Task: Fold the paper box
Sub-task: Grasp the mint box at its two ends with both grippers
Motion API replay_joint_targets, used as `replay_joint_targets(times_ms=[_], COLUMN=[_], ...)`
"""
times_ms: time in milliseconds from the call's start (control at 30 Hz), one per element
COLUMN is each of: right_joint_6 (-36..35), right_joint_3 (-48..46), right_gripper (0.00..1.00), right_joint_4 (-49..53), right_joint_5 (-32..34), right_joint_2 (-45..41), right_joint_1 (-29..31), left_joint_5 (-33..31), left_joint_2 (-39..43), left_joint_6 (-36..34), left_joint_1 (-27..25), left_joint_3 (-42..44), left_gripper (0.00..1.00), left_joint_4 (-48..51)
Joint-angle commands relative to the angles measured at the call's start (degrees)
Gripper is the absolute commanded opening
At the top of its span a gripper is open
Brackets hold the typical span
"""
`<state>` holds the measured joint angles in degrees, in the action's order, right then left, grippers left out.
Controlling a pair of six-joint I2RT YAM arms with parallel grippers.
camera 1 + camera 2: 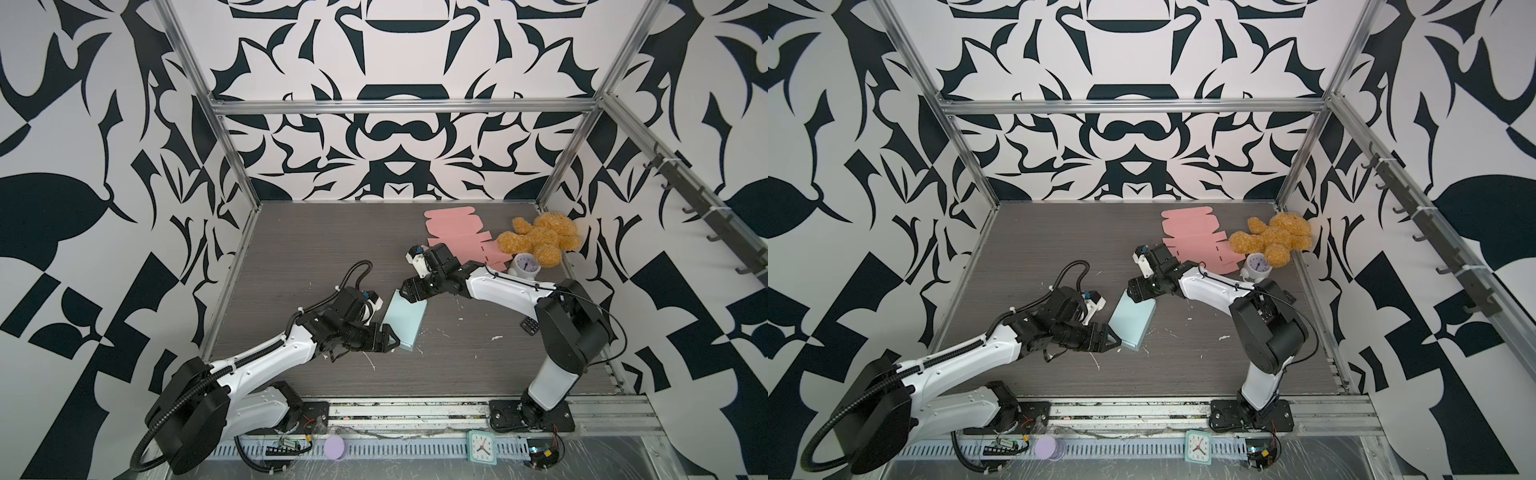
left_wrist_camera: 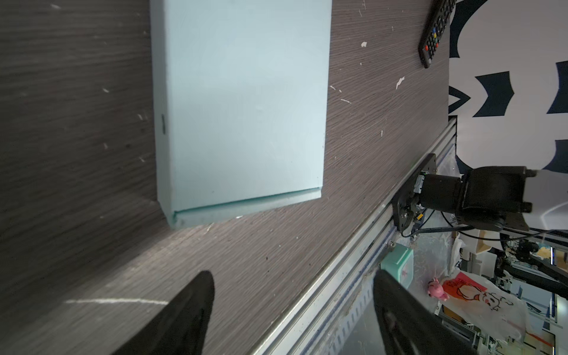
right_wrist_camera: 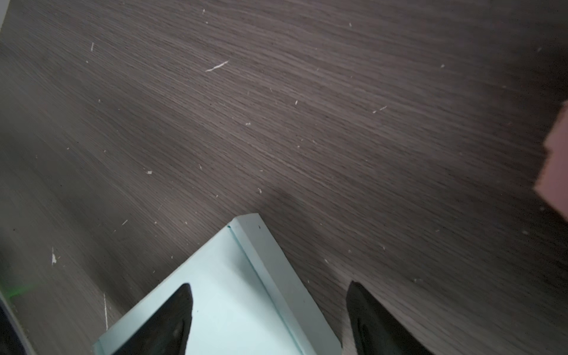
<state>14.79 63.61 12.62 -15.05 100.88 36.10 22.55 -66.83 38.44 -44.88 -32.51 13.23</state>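
Note:
A light blue paper box lies closed and flat in the middle of the table. In the left wrist view the blue box shows its lid and a seam along one short end. My left gripper is open just off the box's near left corner, with nothing between its fingers. My right gripper hangs open over the box's far end. One of its fingers is above the lid and the other is past the box's edge.
A flat pink box cutout lies at the back right, beside a tan teddy bear and a white alarm clock. A black remote lies by the right arm. A teal clock and a purple disc sit on the front rail.

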Motion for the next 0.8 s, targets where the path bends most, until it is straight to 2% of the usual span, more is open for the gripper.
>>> replay_joint_targets(times_ms=[0, 400, 767], right_joint_6=[-0.8, 0.6, 2.2], right_joint_3=[2.3, 0.5, -3.9], right_gripper=[0.82, 0.81, 0.79], right_joint_4=[0.6, -0.4, -2.3], right_joint_5=[-1.9, -4.7, -7.0], right_joint_2=[0.4, 1.1, -2.0], right_joint_1=[0.1, 0.1, -0.4], left_joint_5=[-1.0, -1.5, -2.5], left_joint_2=[-2.1, -9.7, -13.5], left_joint_6=[2.9, 3.6, 2.0], left_joint_1=[-0.9, -1.1, -0.4], left_joint_3=[1.3, 1.4, -0.4], left_gripper=[0.84, 0.84, 0.84], left_joint_4=[-4.3, -12.5, -13.8])
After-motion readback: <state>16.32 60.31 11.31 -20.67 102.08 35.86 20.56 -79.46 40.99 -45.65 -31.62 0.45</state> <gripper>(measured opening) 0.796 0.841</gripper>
